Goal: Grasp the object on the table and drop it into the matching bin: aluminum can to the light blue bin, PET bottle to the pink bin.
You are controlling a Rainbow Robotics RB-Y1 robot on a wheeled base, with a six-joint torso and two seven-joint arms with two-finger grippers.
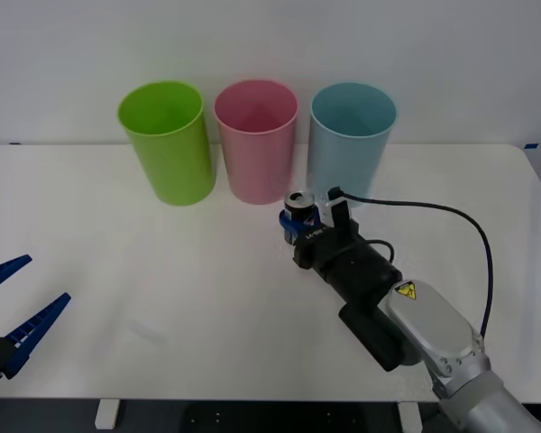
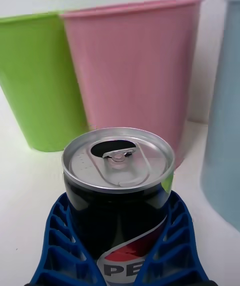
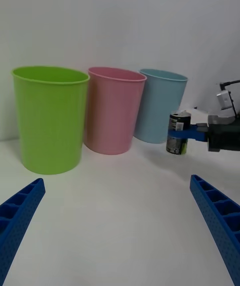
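The aluminum can point(image 1: 298, 204) point(image 2: 117, 161) point(image 3: 176, 141) is dark with a silver pull-tab top and stands upright between the blue ribbed fingers point(image 2: 55, 238) of my right gripper point(image 1: 303, 222) point(image 3: 184, 133), which is shut on its body. It is held just in front of the gap between the pink bin point(image 1: 255, 144) point(image 2: 135, 66) point(image 3: 112, 111) and the light blue bin point(image 1: 352, 144) point(image 2: 225, 116) point(image 3: 157, 106). Whether the can touches the table point(image 1: 162, 271) I cannot tell. My left gripper point(image 1: 47, 279) point(image 3: 117, 180) is open and holds nothing at the table's near left edge.
A lime green bin point(image 1: 167, 144) point(image 2: 40, 81) point(image 3: 50, 121) stands left of the pink one; all three line the far side of the table. A black cable point(image 1: 469, 225) loops from the right wrist over the right side of the table.
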